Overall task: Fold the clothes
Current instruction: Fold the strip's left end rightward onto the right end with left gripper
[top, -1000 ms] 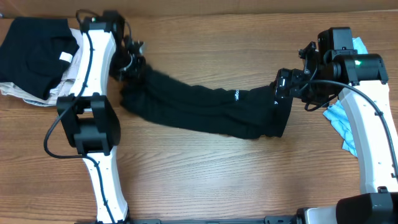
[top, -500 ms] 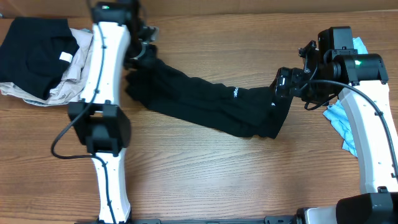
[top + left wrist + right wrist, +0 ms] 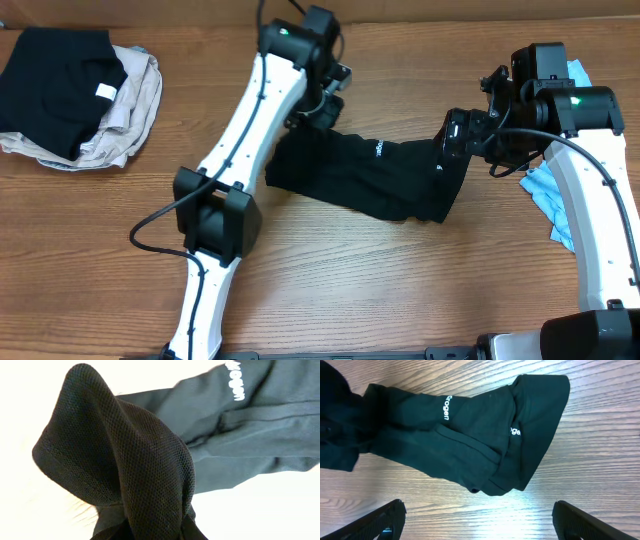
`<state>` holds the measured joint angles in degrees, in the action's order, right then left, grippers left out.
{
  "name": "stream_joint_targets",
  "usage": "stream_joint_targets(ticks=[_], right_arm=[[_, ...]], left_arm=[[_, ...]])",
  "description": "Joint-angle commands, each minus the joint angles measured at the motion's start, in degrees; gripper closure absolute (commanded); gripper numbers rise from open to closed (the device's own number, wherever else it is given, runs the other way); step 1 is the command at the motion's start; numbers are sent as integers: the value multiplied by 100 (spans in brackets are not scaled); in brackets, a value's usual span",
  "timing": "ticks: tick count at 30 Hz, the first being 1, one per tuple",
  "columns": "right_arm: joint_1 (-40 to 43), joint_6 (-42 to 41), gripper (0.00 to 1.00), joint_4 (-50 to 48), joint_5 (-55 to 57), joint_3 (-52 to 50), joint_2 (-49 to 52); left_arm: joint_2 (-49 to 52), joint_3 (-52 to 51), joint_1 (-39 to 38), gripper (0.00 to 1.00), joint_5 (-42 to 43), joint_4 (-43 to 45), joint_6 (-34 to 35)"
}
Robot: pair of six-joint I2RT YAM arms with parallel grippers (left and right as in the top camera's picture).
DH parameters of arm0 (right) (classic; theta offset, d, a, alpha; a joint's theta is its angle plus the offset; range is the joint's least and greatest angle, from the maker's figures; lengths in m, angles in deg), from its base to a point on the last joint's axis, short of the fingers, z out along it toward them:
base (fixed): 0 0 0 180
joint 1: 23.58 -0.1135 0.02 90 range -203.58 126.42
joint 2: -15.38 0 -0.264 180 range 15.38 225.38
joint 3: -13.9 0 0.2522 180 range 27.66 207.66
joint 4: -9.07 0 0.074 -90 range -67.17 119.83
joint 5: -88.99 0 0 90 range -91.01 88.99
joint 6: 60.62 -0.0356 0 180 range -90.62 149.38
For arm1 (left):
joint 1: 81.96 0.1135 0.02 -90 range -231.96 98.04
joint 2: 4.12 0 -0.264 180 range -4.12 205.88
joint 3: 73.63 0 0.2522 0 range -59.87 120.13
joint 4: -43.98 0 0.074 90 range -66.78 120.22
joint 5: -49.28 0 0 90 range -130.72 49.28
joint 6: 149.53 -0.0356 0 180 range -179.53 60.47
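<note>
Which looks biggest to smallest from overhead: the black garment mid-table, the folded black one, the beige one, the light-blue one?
1. Black garment mid-table and folded black one: about alike, unranked.
2. Beige one, partly covered.
3. Light-blue one, mostly hidden by the right arm.

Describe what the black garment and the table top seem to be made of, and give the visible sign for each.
The black garment: apparently a knitted synthetic, matte; the left wrist view shows a fine mesh weave, and it drapes softly. The table: wood or wood-look laminate, smooth with slight sheen; brown grain lines run along it.
</note>
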<state>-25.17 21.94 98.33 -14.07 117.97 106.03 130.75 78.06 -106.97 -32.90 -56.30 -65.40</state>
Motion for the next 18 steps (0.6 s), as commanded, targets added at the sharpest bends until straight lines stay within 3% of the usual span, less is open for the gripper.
stream_joint_targets(ticks=[1,4,7,9,13,18], right_arm=[[-28,13,3,-26,20,-35,-7],[7,-11,3,-28,17,-35,-7],[116,-151,2,-24,17,-35,-7],[188,-184,2,-20,15,-35,-2],[286,-205,2,-105,15,-208,4],[299,-343,2,-787,9,-1156,4]], left_arm=[[273,-31,-234,78,-31,35,214],[466,-31,-385,50,-33,44,251],[612,-31,-509,27,-39,107,251],[629,-31,-557,17,-37,216,295],[601,-28,-581,2,-37,485,428],[557,293,-566,0,-39,474,463]])
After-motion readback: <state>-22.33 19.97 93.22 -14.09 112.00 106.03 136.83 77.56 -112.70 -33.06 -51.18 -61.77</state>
